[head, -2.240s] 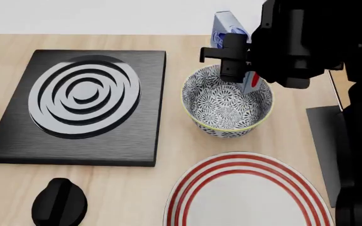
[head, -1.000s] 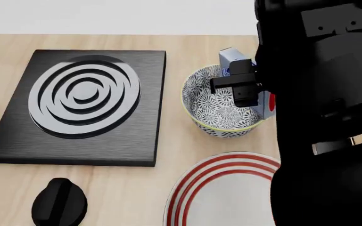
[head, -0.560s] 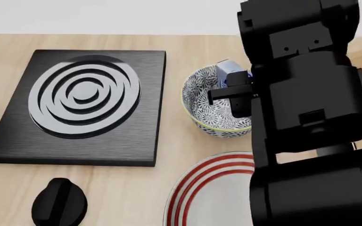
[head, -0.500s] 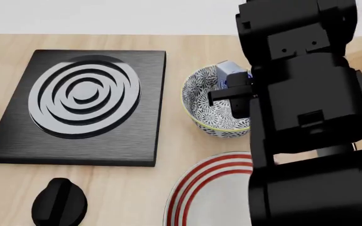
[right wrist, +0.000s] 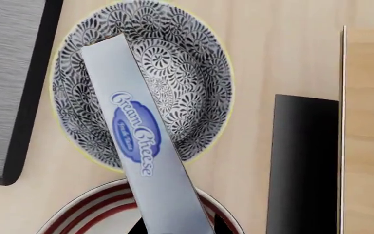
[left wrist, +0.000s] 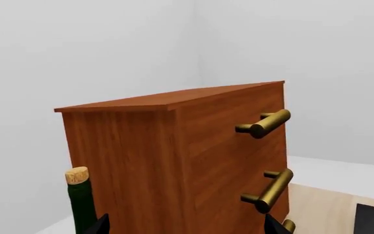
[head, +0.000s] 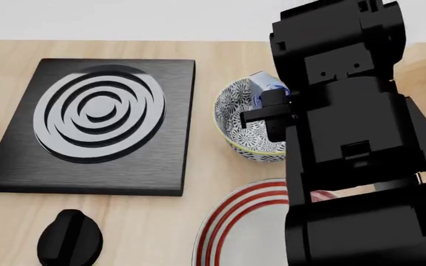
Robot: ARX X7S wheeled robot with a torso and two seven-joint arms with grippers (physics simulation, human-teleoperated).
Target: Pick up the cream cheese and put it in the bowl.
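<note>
The right gripper [right wrist: 177,229] pinches the cream cheese [right wrist: 143,139] by one end, the long pale box hanging over the bowl [right wrist: 200,73] with its far end above the patterned inside, though whether it touches the bowl cannot be told. From the head camera the right arm hides the right part of the bowl [head: 237,119], which stands between the black burner plate [head: 95,124] and the red-ringed plate [head: 243,221]. The left gripper's state cannot be told; its camera shows a wooden cabinet [left wrist: 174,161] with 3 brass handles and a corked bottle [left wrist: 80,200].
</note>
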